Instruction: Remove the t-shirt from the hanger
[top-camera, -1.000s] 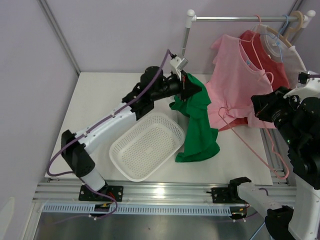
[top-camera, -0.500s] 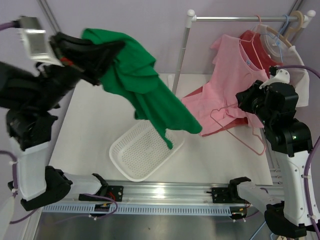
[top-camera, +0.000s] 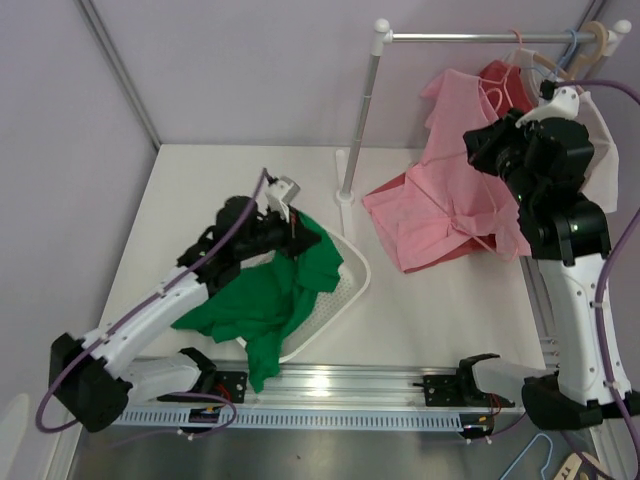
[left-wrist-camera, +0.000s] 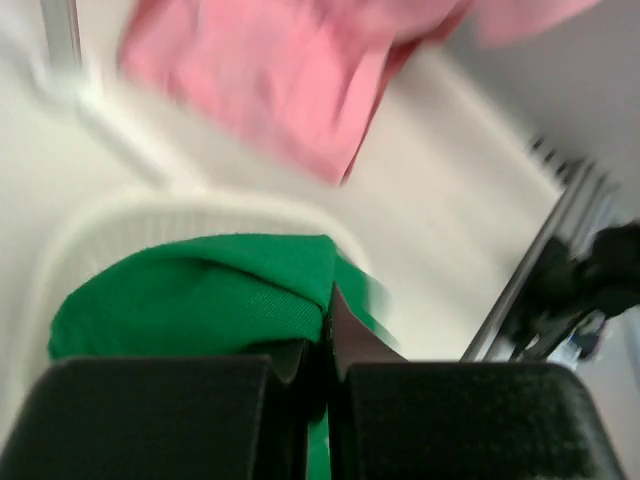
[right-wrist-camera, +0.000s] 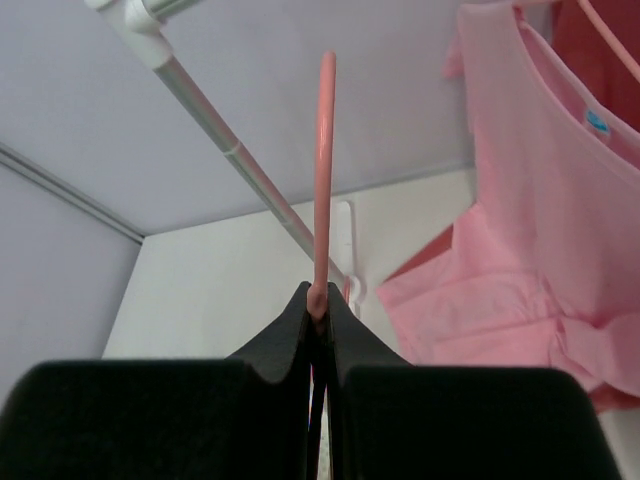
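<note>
The green t-shirt (top-camera: 270, 300) hangs from my left gripper over the white basket (top-camera: 352, 270) and past its near rim. My left gripper (top-camera: 297, 232) is shut on a fold of it at the basket's far side. In the left wrist view the fold (left-wrist-camera: 200, 290) is pinched in the closed left gripper (left-wrist-camera: 328, 330). My right gripper (top-camera: 478, 148) is raised by the clothes rail. In the right wrist view the right gripper (right-wrist-camera: 318, 305) is shut on a bare pink hanger (right-wrist-camera: 323, 170) that stands straight up from it. From above, that hanger is hard to make out.
A metal rail (top-camera: 450, 37) on an upright pole (top-camera: 362, 110) carries a pink shirt (top-camera: 440, 215), a red one (top-camera: 505, 72) and a pale one on hangers. The pink shirt's hem rests on the table right of the basket. Grey walls close the back and left.
My left arm swung down from high on the left and brought the green t-shirt over the basket. My right arm moved toward the rail with the pink hanger.
</note>
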